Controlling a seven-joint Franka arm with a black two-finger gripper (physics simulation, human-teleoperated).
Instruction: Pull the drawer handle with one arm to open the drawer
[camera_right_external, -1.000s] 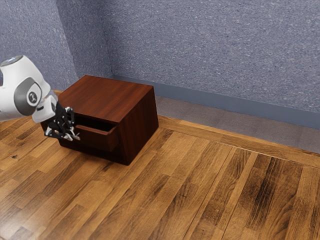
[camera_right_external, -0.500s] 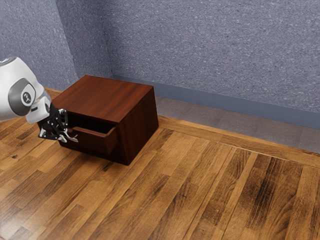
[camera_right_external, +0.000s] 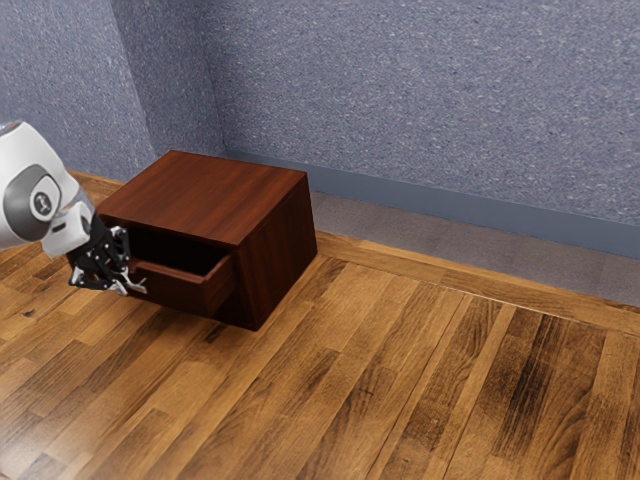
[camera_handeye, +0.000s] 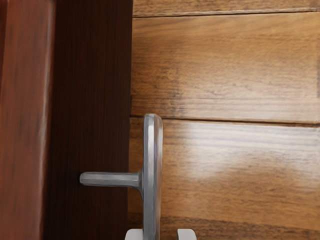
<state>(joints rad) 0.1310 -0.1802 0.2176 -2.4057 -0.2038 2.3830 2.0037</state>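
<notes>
At the exterior view's left, my white arm (camera_right_external: 35, 200) comes in low over the wooden floor (camera_right_external: 400, 380). The black jaws hang at its end, just in front of the cabinet's near face. They are open around the metal handle (camera_right_external: 132, 284). In the wrist view, the two pale fingertips (camera_handeye: 134, 234) sit one on each side of the handle's upright bar (camera_handeye: 152, 175). A short post runs from that bar into the dark drawer front (camera_handeye: 90, 100).

Just right of the jaws, the drawer (camera_right_external: 190, 285) stands partway out of the cabinet (camera_right_external: 215, 195). Its front sits forward of the cabinet's face, and a dark open gap shows above it. The handle is fixed to the drawer front on the side nearest my arm.

The cabinet is a low box of dark reddish wood with a flat top. It stands on the floor near the far left corner of the room. From there the floor planks run to the right and toward the near edge, glossy and streaked. Farther back, a grey strip of flooring (camera_right_external: 420, 235) lies along the foot of the speckled blue-grey wall (camera_right_external: 450, 90). A plain darker baseboard (camera_right_external: 470, 205) runs between the two.
</notes>
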